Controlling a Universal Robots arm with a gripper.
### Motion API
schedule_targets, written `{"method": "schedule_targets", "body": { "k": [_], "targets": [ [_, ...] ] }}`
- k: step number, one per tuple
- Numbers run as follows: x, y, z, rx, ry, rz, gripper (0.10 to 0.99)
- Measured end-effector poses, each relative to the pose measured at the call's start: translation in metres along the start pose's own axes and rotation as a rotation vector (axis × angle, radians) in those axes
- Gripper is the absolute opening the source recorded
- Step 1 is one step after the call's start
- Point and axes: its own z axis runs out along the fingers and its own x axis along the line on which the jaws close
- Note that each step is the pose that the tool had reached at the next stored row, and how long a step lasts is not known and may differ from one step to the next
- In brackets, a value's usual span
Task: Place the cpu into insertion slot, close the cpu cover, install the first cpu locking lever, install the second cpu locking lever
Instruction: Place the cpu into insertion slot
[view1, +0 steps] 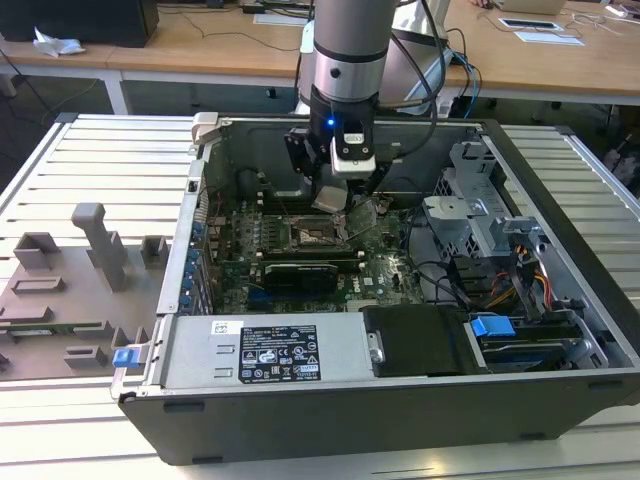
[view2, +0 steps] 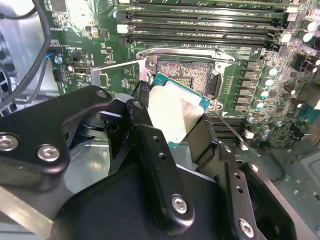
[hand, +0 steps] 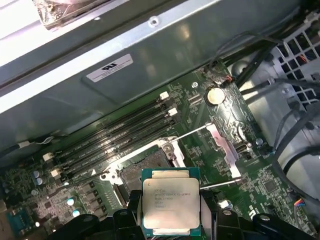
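Note:
My gripper (view1: 333, 192) is shut on the cpu (view1: 330, 197), a small square chip with a silvery top and green edges, held by two opposite sides. In both wrist views the cpu (hand: 170, 202) (view2: 175, 112) hangs just above and slightly to one side of the insertion slot (hand: 137, 175) (view2: 182, 75), which lies open and dark on the green board. The black fingers (view2: 150, 145) flank the chip. The cpu cover (hand: 222, 145) stands swung open beside the slot. Two thin locking levers (hand: 190, 132) (hand: 220, 184) stick out unlatched.
The board lies inside an open computer case (view1: 330, 420) with tall walls around it. Long memory slots (hand: 120, 132) run beside the socket. Cables and a drive cage (view1: 500, 260) fill the exterior view's right. A labelled power supply (view1: 280, 350) sits in front. A grey fixture plate (view1: 70, 290) lies outside.

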Motion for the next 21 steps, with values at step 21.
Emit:
{"method": "schedule_targets", "body": {
  "k": [21],
  "targets": [
    [0.0, -0.0001, 0.001, 0.024, -0.0273, 0.219, 0.545]
  ]
}}
